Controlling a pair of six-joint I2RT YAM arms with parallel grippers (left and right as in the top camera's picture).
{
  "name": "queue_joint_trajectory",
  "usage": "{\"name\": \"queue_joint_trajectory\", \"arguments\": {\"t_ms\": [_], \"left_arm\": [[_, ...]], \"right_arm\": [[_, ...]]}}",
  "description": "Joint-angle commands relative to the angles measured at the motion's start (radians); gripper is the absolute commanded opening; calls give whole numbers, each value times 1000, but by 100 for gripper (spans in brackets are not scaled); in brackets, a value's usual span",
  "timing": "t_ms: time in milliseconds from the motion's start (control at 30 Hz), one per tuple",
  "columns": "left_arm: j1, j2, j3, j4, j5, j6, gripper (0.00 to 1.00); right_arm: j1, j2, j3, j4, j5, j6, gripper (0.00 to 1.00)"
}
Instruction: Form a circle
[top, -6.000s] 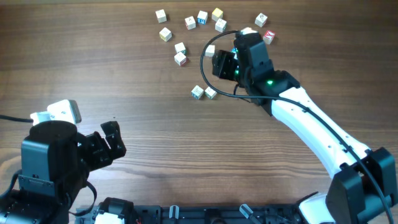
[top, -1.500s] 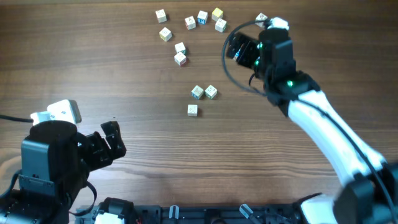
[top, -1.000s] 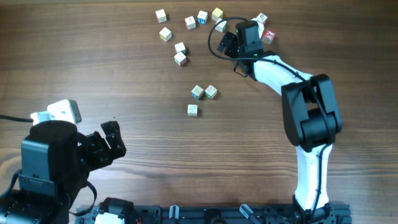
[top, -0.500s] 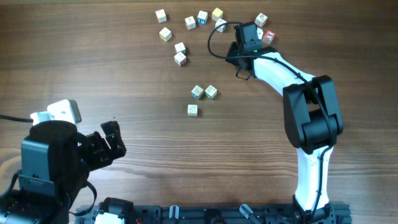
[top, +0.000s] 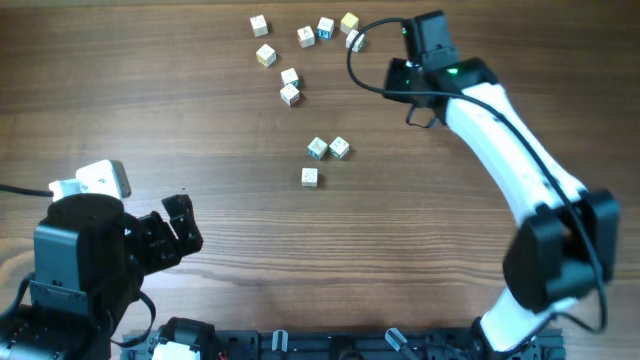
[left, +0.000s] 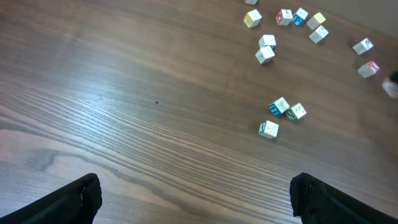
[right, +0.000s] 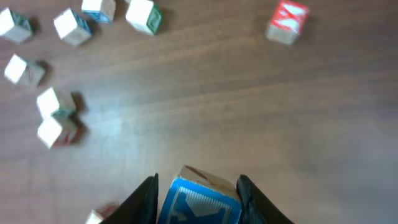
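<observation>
No circle yet: only a trio of cubes sits bunched. Beyond the trio, my right gripper clamps a blue-faced cube near the loose cubes. My left gripper gapes well to the trio's left.

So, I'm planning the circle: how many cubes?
14: six in the far cluster, two below it, three central, two at right, one cube in the right gripper. Others may be hidden.

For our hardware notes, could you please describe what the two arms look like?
The right arm has white curved links with black joints, a green light near the wrist and a black cable looping beside it. The left arm is a black, boxy body with a white block on top. Both have black jaws.
</observation>
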Motion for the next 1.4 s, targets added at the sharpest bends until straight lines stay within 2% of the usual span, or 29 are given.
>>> {"name": "queue_joint_trajectory", "arguments": {"t_ms": [0,233,300,433,533,700,800,900,1033,1167,1267,1367], "left_arm": [[7,-1,-1,2,-13,-6,100],[7,-1,-1,2,-13,-6,100],[7,-1,-1,2,-13,-6,100],[7,-1,-1,2,-13,-6,100],[6,-1,-1,1,-13,-6,100],[7,-1,-1,2,-13,-6,100],[7,-1,-1,1,-13,-6,100],[7,-1,-1,2,-13,-6,100],[7,-1,-1,1,-13,-6,100],[7,-1,-1,2,-13,-6,100],[7,-1,-1,1,-13,-6,100],[7,-1,-1,2,-13,-6,100]], "right_arm": [[7,-147,-2,-122,-35,-20,33],[7,-328,-3,-414,-148,-18,30],[11,-327,-18,-453,-151,-14,27],[44,-327,-127,-430,-156,55,27],[101,-327,-289,-274,-163,124,27],[218,-306,-612,225,-207,245,28],[264,-243,-693,450,-207,307,28],[286,-170,-694,572,-207,323,28],[306,-68,-694,690,-207,340,29],[308,-46,-693,698,-211,349,29],[308,-46,-693,703,-210,349,36],[308,-46,-693,709,-209,348,39]]}}
